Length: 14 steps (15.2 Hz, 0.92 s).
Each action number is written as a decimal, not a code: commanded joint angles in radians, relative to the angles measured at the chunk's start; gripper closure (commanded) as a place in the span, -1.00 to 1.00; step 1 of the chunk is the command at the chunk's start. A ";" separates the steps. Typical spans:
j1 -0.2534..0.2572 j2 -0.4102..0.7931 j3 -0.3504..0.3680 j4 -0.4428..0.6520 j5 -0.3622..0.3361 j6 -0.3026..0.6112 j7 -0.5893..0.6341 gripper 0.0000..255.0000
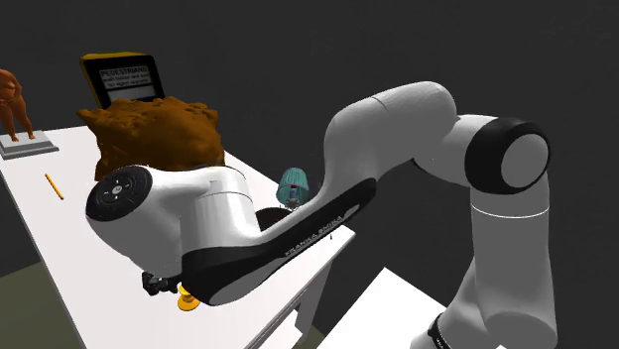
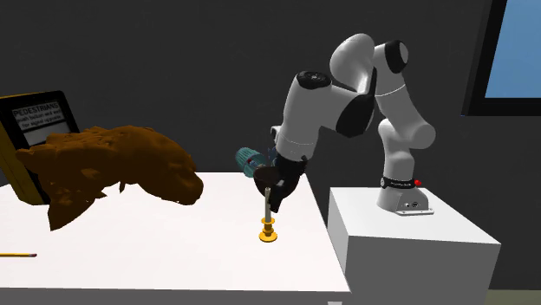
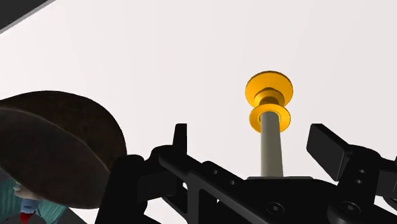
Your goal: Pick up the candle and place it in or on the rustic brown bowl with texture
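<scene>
The candle (image 3: 271, 145) is a slim pale stick in a yellow holder (image 2: 270, 234), standing upright on the white table (image 2: 156, 260). My gripper (image 3: 254, 143) is open, with its fingers on either side of the stick's upper part and not touching it. In the second exterior view the gripper (image 2: 276, 196) hangs over the candle (image 2: 269, 212). The dark brown bowl (image 3: 57, 146) sits close beside the gripper, partly hidden behind it (image 2: 261, 176). In the shoulder view my arm covers most of the candle, and its yellow holder (image 1: 187, 300) peeks out below.
A teal object (image 2: 247, 158) lies just behind the bowl. A large rugged brown lump (image 2: 121, 165) and a yellow-framed sign (image 2: 39, 121) stand further back. A pencil (image 1: 54, 186) and a brown figurine (image 1: 14, 104) are at the far end. My stand (image 2: 407, 234) adjoins the table's edge.
</scene>
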 commanded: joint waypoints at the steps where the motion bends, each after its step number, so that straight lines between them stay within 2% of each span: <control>1: 0.067 0.102 -0.032 0.108 -0.053 -0.035 0.035 -1.00; 2: 0.084 0.125 -0.040 0.136 -0.063 -0.044 0.040 -1.00; 9: 0.067 0.152 -0.062 0.092 -0.092 0.023 0.058 -1.00; 14: 0.066 0.155 -0.064 0.089 -0.095 0.029 0.059 -1.00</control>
